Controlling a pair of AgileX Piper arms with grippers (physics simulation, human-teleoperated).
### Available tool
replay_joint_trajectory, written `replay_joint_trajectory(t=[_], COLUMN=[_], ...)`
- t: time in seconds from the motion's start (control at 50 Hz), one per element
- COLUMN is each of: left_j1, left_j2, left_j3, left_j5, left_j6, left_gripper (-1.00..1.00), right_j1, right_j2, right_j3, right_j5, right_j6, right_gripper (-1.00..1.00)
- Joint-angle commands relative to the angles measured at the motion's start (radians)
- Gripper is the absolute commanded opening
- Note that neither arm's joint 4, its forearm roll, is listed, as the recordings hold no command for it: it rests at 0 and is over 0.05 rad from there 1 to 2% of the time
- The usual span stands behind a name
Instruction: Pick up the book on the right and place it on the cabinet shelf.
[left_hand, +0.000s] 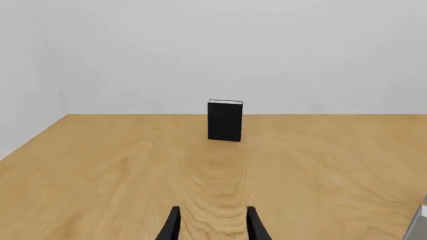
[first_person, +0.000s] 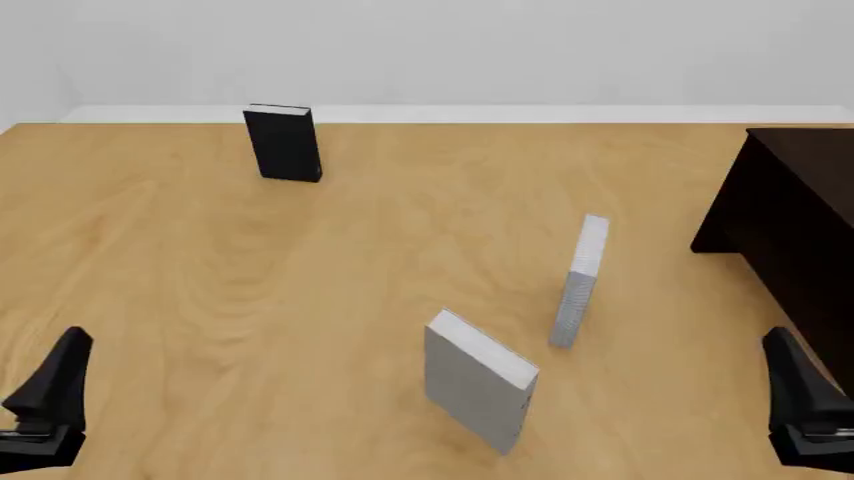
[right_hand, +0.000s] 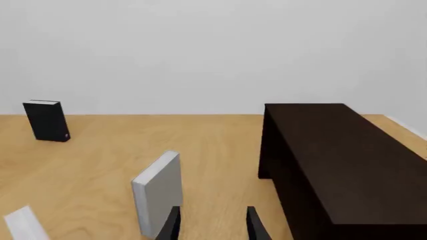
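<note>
Black, both pairs of my fingers sit low at the near edge of the tabletop (first_person: 200, 300). My left fingers (left_hand: 212, 225) are spread apart with nothing between them, and my right fingers (right_hand: 212, 225) are likewise parted and bare. Just beyond my right fingers stands the book (first_person: 581, 282): thin, tall, pale grey-white, plain cover, upright on its end toward the right side of the tabletop. I can read no title or label on it. A thicker grey book (first_person: 478, 380) stands just beside it, nearer the near edge and apart from it. The cabinet shelf (first_person: 801, 215), very dark brown, sits at the right edge. A black book (first_person: 283, 143) stands upright near the far left corner, no lettering legible.
</note>
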Motion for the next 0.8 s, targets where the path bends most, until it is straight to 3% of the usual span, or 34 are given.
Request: replay_joint_trajectory(t=[0.02, 0.28, 0.32, 0.36, 0.4, 0.58, 0.74, 0.78, 0.8], left_j1=[0.0, 0.0, 0.0, 0.0, 0.0, 0.0, 0.0, 0.0, 0.0], left_j2=[0.005, 0.005, 0.005, 0.005, 0.005, 0.005, 0.005, 0.005, 0.005], left_j3=[-0.003, -0.003, -0.003, -0.003, -0.003, -0.003, -0.003, -0.003, -0.003], left_j5=[-0.001, -0.001, -0.001, -0.001, -0.001, -0.001, -0.001, -0.001, -0.001], left_j6=[0.0, 0.0, 0.0, 0.0, 0.0, 0.0, 0.0, 0.0, 0.0], left_gripper=[1.0, 1.0, 1.0, 1.0, 1.0, 1.0, 1.0, 1.0, 1.0], right_j1=[-0.017, 0.002, 0.007, 0.045, 0.047, 0.138, 0.124, 0.134, 0.131], right_j2=[0.001, 0.063, 0.114, 0.178, 0.232, 0.437, 0.595, 0.648, 0.682], right_j3=[-0.012, -0.144, -0.187, -0.253, -0.305, -0.557, -0.752, -0.812, -0.842], right_j5=[-0.004, 0.066, 0.053, 0.048, 0.045, 0.131, 0.21, 0.24, 0.258], right_j6=[-0.002, -0.014, -0.012, -0.055, -0.041, -0.127, -0.116, -0.092, -0.108], right_gripper=[1.0, 1.0, 1.0, 1.0, 1.0, 1.0, 1.0, 1.0, 1.0])
